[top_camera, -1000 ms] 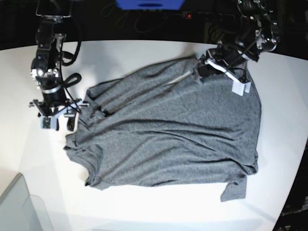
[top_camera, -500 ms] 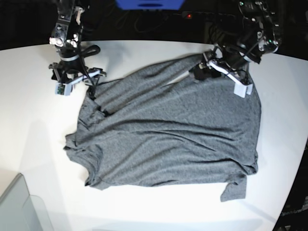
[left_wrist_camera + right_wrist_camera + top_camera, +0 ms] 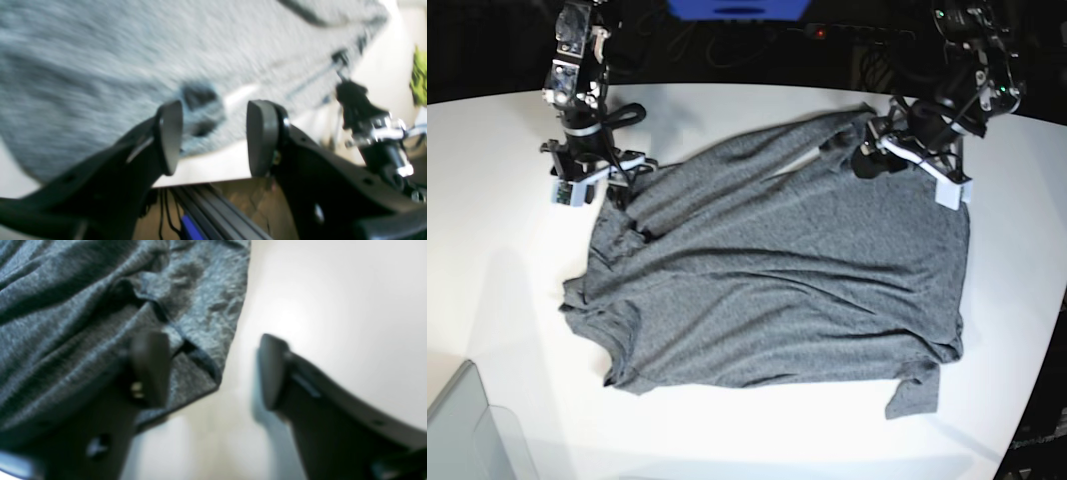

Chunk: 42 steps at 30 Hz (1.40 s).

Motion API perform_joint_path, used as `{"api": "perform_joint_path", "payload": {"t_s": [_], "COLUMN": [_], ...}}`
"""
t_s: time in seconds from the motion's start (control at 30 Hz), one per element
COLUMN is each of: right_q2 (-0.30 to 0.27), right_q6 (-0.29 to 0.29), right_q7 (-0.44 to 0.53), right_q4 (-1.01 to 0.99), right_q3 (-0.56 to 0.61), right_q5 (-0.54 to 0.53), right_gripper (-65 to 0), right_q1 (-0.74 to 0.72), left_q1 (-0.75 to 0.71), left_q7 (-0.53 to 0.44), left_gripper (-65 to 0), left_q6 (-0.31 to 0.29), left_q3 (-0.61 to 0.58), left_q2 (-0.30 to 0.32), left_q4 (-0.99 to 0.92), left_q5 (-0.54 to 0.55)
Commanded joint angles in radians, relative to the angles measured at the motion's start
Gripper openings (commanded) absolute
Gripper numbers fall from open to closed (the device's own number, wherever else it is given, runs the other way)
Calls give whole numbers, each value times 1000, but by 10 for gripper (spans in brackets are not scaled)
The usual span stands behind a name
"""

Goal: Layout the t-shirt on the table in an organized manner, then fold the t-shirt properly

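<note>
The dark heather-grey t-shirt [image 3: 777, 270] lies spread out on the white table [image 3: 487, 250], with wrinkles at its left side and a sleeve at the front right. My left gripper [image 3: 907, 168] is over the shirt's far right corner. In the left wrist view it [image 3: 215, 136] is open and empty above the blurred cloth [image 3: 83, 66], near the table's far edge. My right gripper [image 3: 595, 180] is at the shirt's far left corner. In the right wrist view it [image 3: 211, 373] is open, its jaws on either side of a folded sleeve edge [image 3: 200, 340].
A translucent grey bin corner [image 3: 467, 430] stands at the front left. A blue object [image 3: 737, 8] and cables lie beyond the table's far edge. The table's curved edge runs down the right side [image 3: 1042, 380]. The other arm shows in the left wrist view [image 3: 367, 116].
My right arm moved from the shirt's left side up to its far left corner. My left arm moved right along the far edge, and the shirt's far flap stretched rightward.
</note>
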<state>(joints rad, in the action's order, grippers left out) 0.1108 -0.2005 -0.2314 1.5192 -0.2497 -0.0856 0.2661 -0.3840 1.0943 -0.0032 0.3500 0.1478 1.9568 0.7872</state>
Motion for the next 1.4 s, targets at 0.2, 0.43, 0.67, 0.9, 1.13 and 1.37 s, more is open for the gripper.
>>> {"api": "perform_joint_path", "payload": {"t_s": [0.2, 0.43, 0.67, 0.9, 1.13, 1.37], "right_q2": [3, 7, 8, 2, 2, -29], "right_q6": [0, 0, 0, 3, 3, 3], "right_q7": [-32, -38, -39, -39, -39, -43], "right_q4": [16, 165, 344, 384, 381, 206], "right_q3": [0, -1, 53, 160, 230, 264], "right_q5": [-3, -4, -1, -1, 0, 0], "right_gripper": [-650, -650, -650, -650, -650, -650], "right_q1": [-4, 6, 23, 35, -1, -198], "left_q1": [32, 29, 24, 7, -8, -34], "left_q7": [-4, -4, -4, -4, -4, -3], "left_gripper": [-343, -343, -343, -343, -343, -341], "left_q6": [-2, -2, -2, -2, -2, -2], "left_q3": [76, 128, 145, 145, 145, 137], "left_q2": [6, 8, 8, 8, 8, 8], "left_q4": [17, 16, 16, 16, 16, 17], "left_q5": [16, 15, 7, 5, 10, 15]}}
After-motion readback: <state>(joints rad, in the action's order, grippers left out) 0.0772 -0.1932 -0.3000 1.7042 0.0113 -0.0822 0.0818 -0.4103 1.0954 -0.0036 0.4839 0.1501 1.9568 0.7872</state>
